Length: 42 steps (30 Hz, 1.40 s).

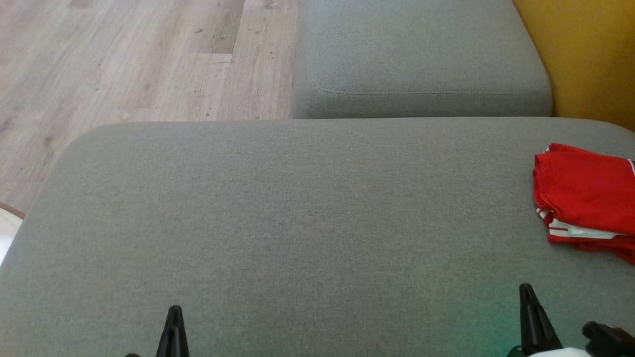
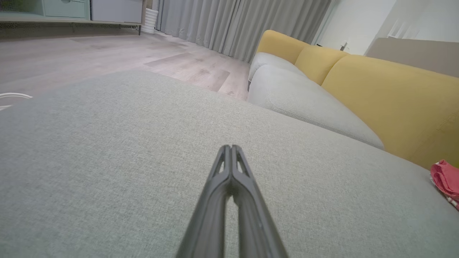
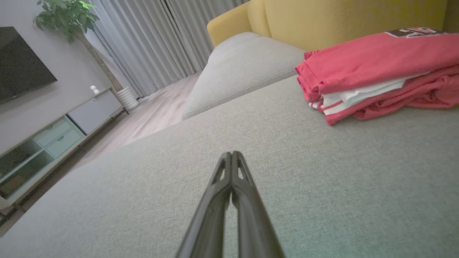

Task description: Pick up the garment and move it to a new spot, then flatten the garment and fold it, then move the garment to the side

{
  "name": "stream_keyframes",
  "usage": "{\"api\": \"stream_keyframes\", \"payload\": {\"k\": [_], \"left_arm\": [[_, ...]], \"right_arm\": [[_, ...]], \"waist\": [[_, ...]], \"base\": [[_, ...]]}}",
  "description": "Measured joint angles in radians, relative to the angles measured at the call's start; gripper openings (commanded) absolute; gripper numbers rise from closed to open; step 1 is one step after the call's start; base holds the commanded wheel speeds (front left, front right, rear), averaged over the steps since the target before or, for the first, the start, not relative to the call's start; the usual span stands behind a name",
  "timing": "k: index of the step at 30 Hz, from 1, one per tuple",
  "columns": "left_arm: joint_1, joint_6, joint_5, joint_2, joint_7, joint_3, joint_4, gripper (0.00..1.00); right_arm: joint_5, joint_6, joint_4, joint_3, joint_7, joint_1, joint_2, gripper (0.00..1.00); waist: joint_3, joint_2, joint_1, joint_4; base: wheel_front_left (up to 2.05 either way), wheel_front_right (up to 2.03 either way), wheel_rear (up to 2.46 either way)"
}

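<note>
**Task status.** The red jersey [image 1: 583,193] lies folded in a compact stack on the grey seat cushion [image 1: 297,223]. It sits at the robot's far right, near the yellow backrest [image 1: 595,54]. White striped trim shows between the layers. Judgement: pick-up, flattening, folding and the move to the side all appear complete, so 0 steps appear to remain. The head view cuts off the right side of the stack, so that side of the fold cannot be checked.

**Arm pose.** The left gripper [image 1: 174,310] and the right gripper [image 1: 527,287] sit over the near part of the cushion, fingers pointing forward, low over the fabric. Each of the 2 claws is pressed together and holds nothing. The right gripper is near the jersey but not touching it. The left gripper is well apart from it.
</note>
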Motion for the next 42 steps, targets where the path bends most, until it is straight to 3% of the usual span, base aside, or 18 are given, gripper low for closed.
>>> {"api": "stream_keyframes", "payload": {"k": [42], "left_arm": [[-0.119,-0.070,-0.523,0.007,0.109,0.073,0.045,0.00]], "right_arm": [[0.498,0.000,0.019,-0.048,0.114,-0.116,0.000,0.00]], "waist": [[0.045,0.0000,0.0000,-0.041]], "base": [[0.00,0.00,0.00]]}}
